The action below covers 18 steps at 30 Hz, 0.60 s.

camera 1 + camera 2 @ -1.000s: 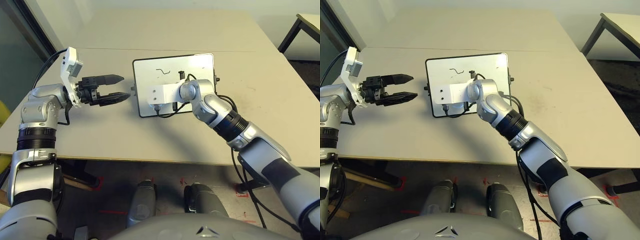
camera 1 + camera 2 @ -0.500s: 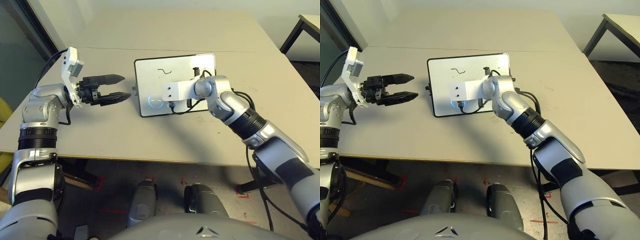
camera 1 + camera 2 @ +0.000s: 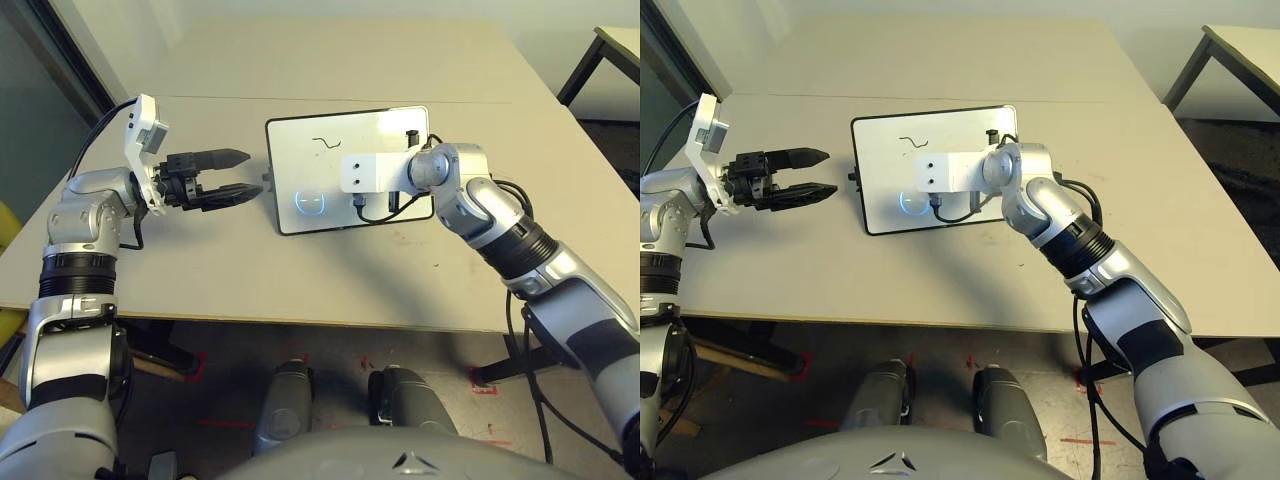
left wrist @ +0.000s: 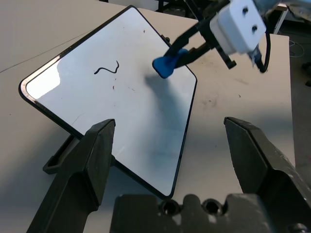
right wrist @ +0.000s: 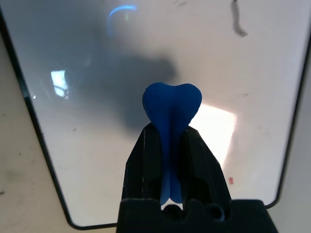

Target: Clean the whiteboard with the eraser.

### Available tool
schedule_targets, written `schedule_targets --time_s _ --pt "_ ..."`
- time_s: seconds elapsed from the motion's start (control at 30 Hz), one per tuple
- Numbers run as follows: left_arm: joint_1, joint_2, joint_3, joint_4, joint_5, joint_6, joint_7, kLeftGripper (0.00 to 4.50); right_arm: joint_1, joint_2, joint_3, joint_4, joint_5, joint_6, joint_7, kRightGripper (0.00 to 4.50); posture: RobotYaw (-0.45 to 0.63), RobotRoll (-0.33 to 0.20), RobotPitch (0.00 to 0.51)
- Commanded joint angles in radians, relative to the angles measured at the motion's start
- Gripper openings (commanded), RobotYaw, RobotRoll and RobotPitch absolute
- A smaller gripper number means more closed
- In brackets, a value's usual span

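The whiteboard (image 3: 300,150) lies flat on the table ahead of me, with a black squiggle (image 3: 322,142) near its far side and a faint light-blue circle (image 3: 310,201) near its front left corner. My right gripper (image 5: 171,133) is shut on the blue eraser (image 5: 171,104) and holds it over the board's right part. The left wrist view shows the eraser (image 4: 165,65) casting a shadow on the board; whether it touches I cannot tell. My left gripper (image 3: 248,174) hovers open just left of the board, empty.
The beige table (image 3: 200,270) has free room to the left, the right and in front of the board. A second table (image 3: 620,45) stands at the far right. A small black tab (image 3: 268,180) sticks out from the board's left edge.
My right arm has swept the eraser to the right across the board, uncovering the light-blue circle. The left arm has stayed put.
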Motion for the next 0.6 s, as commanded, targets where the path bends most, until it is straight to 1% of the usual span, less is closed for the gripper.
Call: schedule_targets --time_s 0.03,0.33,0.6 --pt "-0.015 -0.002 -0.014 0.004 0.012 -0.004 -0.008 4.5 -0.053 0.013 -0.028 0.07 0.012 -0.016 -0.033 0.3 0.27 0.0 0.042" --pt "0.013 0.019 0.0 -0.024 0.002 0.015 -0.008 4.5 -0.15 0.106 -0.012 0.299 0.007 -0.096 -0.147 0.3 0.29 0.0 0.041" --pt "0.057 0.034 0.024 -0.074 -0.013 0.036 0.011 4.5 -0.195 0.154 -0.007 0.441 0.006 -0.167 -0.196 0.3 0.32 0.0 0.043"
